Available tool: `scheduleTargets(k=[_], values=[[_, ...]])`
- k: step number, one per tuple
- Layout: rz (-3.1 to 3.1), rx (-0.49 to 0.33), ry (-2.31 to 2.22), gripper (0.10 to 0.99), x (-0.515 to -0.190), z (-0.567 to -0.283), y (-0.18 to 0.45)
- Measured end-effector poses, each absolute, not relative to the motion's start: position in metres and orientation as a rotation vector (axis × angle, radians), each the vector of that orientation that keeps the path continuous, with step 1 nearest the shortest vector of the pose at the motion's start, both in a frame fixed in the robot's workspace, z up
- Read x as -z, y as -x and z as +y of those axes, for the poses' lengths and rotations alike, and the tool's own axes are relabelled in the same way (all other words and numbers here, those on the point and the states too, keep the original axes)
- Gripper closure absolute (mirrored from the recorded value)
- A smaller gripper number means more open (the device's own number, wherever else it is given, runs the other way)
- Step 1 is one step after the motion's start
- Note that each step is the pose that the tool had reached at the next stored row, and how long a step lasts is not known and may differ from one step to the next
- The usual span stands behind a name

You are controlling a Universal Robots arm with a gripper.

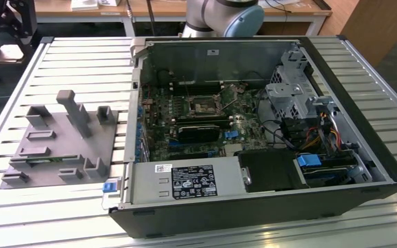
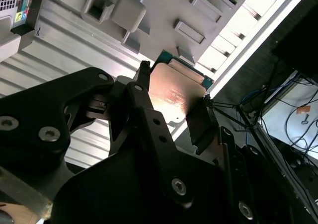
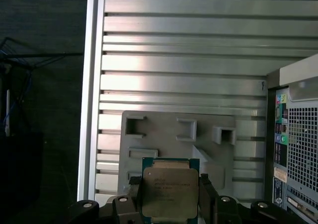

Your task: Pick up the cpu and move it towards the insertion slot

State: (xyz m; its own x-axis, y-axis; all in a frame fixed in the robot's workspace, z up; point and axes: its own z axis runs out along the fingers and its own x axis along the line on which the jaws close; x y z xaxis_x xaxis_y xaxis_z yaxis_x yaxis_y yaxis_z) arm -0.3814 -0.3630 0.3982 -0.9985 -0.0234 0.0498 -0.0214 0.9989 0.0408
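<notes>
pincer: in both wrist views the black pincer [image 3: 170, 196] is clenched on the cpu, one finger [image 2: 144, 97] against one edge and the other against the opposite edge.
cpu: the cpu [image 3: 170, 190] sits between the fingers, silver lid facing the cameras, green rim showing along its edges; in the second wrist view it [image 2: 175, 96] glows pale and is lifted clear of the surface beneath.
fixture plate: a grey fixture plate [image 3: 208, 154] with raised blocks lies under and behind the cpu in the first wrist view; in the exterior view it [image 1: 60, 142] rests on the counter at the exterior view's left of the computer case.
counter: ribbed silver counter [image 1: 81, 57] carries the plate and the case.
computer case: open black computer case [image 1: 268, 206] lying on its side, motherboard exposed.
insertion slot: the insertion slot [image 1: 203, 107] lies on the motherboard inside the case, dark centre, metal frame, well apart from the fixture plate.
arm: a grey and blue joint of the arm [image 1: 225, 16] shows behind the case.
</notes>
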Motion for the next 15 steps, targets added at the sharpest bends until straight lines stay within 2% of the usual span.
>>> scheduleTargets(k=[15], values=[[-3.081, 0.062, -0.034, 0.541, -0.398, -0.363, 0.363]])
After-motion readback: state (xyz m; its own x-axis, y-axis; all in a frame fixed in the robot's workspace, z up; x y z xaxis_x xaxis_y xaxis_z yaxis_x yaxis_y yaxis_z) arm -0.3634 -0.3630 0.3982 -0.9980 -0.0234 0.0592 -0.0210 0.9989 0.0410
